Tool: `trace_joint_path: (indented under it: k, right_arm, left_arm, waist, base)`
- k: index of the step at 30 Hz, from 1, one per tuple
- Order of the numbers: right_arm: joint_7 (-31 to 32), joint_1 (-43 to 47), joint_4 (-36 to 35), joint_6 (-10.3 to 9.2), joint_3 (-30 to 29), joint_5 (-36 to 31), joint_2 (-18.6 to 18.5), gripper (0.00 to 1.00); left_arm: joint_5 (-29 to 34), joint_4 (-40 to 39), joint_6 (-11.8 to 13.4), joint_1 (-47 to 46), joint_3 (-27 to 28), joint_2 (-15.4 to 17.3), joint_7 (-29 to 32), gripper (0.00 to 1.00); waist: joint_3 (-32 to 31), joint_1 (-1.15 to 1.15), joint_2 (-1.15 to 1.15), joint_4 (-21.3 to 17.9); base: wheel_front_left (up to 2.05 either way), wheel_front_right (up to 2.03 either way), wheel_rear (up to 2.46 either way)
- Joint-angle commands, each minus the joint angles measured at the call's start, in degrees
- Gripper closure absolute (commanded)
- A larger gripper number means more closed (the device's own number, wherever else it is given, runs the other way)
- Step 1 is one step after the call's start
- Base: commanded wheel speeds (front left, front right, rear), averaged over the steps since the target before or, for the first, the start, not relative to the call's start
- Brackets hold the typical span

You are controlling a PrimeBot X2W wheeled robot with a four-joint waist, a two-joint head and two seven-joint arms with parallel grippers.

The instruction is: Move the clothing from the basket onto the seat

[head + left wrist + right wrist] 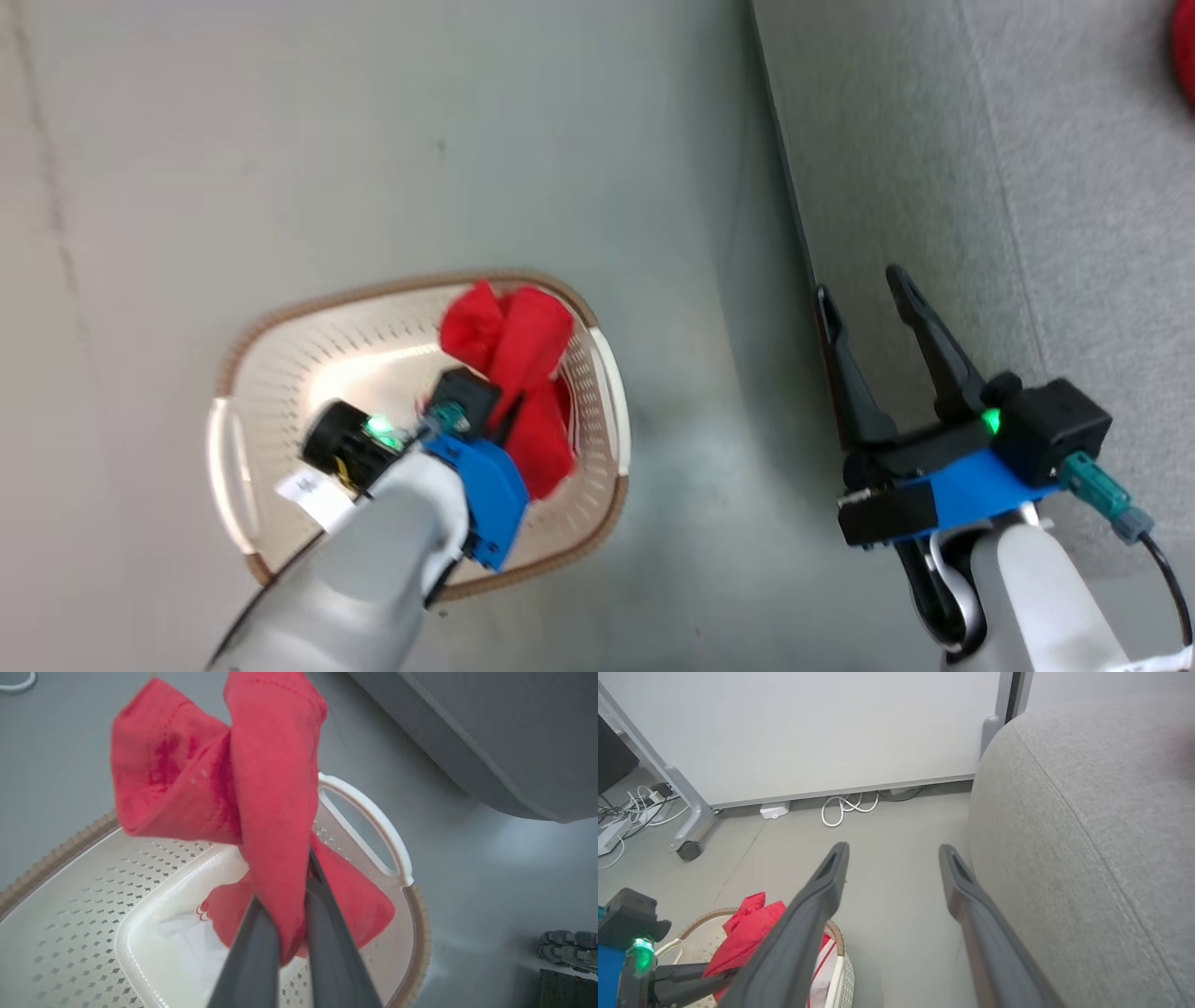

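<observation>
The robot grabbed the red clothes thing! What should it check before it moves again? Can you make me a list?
1. Is the left gripper shut on the red garment? ok.
2. Is the red garment clear of the basket? not ok, its lower folds hang inside.
3. Is nothing else snagged on it? cannot tell.
4. Is the right gripper open and empty? ok.
5. Is there a bare spot on the seat to land on? ok.

Grey floor [896,868] meets a white wall panel [831,728]; white cables [847,807] coil at its foot, near a castored metal leg [686,807]
</observation>
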Motion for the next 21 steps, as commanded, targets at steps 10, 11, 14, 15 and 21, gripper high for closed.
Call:
trace_joint_path:
  k: [10,11,14,15,21]
  right_arm:
    - [4.9,8.7,1.7,0.03,-2.4,-1.0,-0.1,0.00]
    - [5.3,9.3,1.5,0.03,-2.3,-0.9,-0.1,0.00]
    - [6.4,11.2,1.1,0.03,-2.3,-0.9,-0.1,0.00]
    - [6.9,11.8,1.0,0.03,-2.2,-1.0,-0.1,0.00]
    - [9.0,14.3,0.5,0.03,-0.9,-0.5,-0.1,0.00]
  left_arm:
    - [-6.9,-11.7,-0.1,4.8,-7.4,0.8,-0.1,1.00]
    - [-7.6,-12.3,-0.1,4.9,-7.7,0.8,-0.2,1.00]
    - [-9.2,-13.8,-0.1,4.3,-8.9,0.9,-0.7,1.00]
    - [-9.6,-14.3,-0.1,4.0,-9.1,0.8,-0.9,1.00]
    - [-12.2,-17.6,-0.1,1.4,-10.6,0.5,-1.7,1.00]
  waist:
    - [-24.1,0.01,0.00,10.2]
    - [-25.2,0.01,0.00,10.5]
    - [-28.3,0.01,0.00,11.4]
    - [-29.2,0.01,0.00,11.7]
    - [-33.4,0.01,0.00,13.0]
  base:
    - [0.00,0.00,0.00]
    - [0.00,0.00,0.00]
    - [0.00,0.00,0.00]
    - [0.00,0.00,0.00]
    - [0.00,0.00,0.00]
